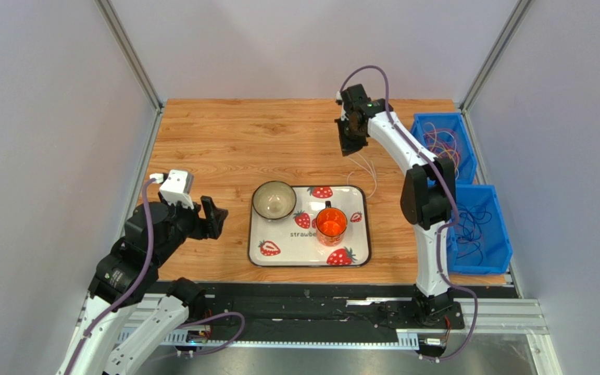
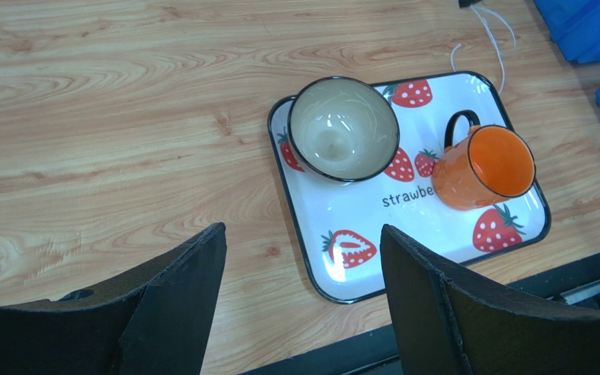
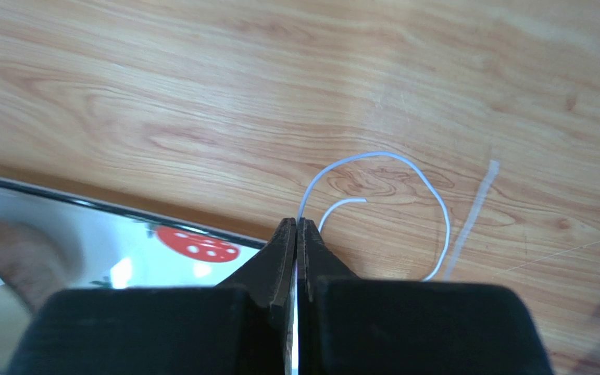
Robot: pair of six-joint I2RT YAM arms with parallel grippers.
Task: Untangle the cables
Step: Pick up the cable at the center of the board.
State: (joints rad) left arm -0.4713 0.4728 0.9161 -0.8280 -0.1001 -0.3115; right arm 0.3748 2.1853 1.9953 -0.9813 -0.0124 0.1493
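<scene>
Two arms, left fingers (image 2: 178,297) spread wide and empty, right fingers (image 3: 280,258) pinched shut on white cable (image 3: 436,211)

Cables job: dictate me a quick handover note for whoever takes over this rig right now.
Left gripper: jaws open, empty, left of the white strawberry-print tray.
Right gripper: jaws shut on a thin white cable over the wooden table, beyond the tray.
Other cables: coloured wire loops in the far blue plastic bin, dark wire loops in the near blue plastic bin.
Done: one white strand is outside the bins.
Left: the tangled rest.
</scene>
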